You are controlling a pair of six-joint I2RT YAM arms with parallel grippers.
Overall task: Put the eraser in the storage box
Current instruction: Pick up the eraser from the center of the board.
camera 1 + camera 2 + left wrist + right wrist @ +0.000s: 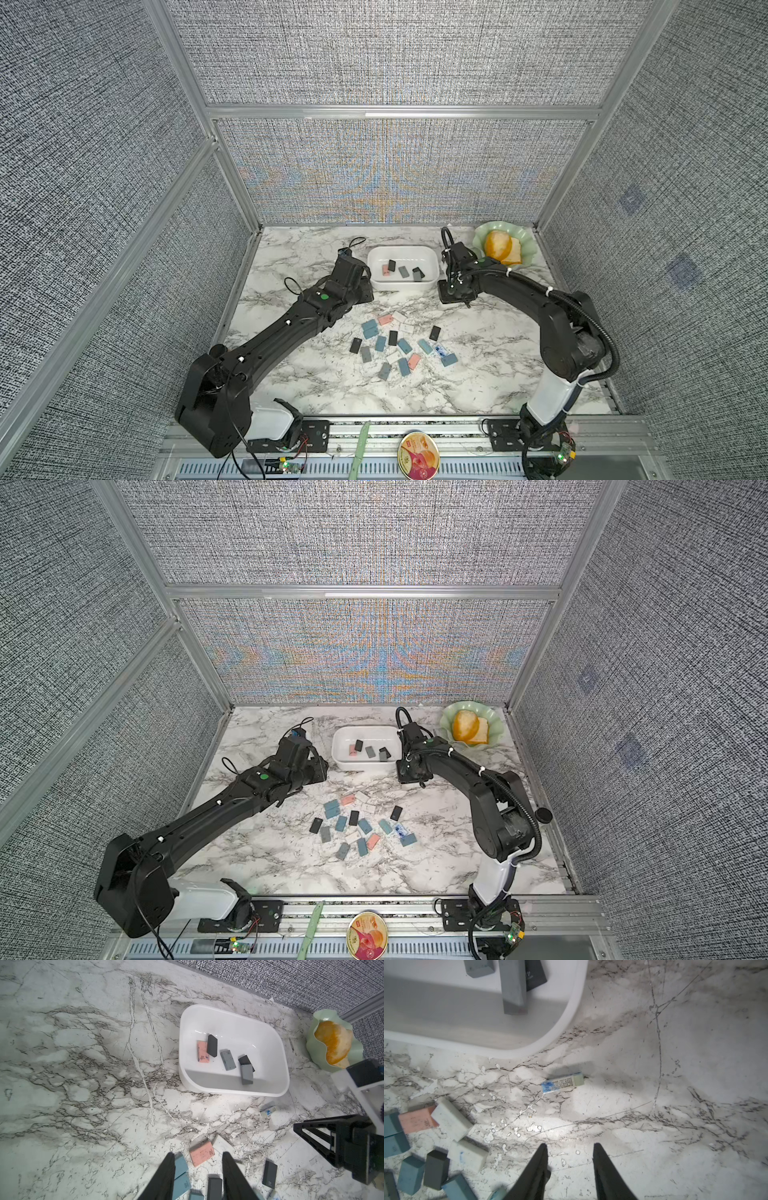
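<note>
Lying flat on the marble table (pixel 675 1053), just outside a rounded corner of the storage box (pixel 488 1049), is one eraser (pixel 563 1082), white in a blue-printed sleeve. Hovering near it, the right gripper (pixel 570 1144) is standing with jaws apart, empty. Five erasers (pixel 227 1059) are sitting inside the box (one pink, two black, two grey). The left gripper (pixel 198 1154) is hanging spread and empty over the loose heap (pixel 392 337), two of its pieces pink.

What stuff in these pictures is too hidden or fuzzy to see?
- Black eraser in the storage box: half covered by a grey eraser, left wrist view.
- Sleeved eraser print: too small, right wrist view.
- Left gripper: hidden beneath its own arm in both top views.
</note>
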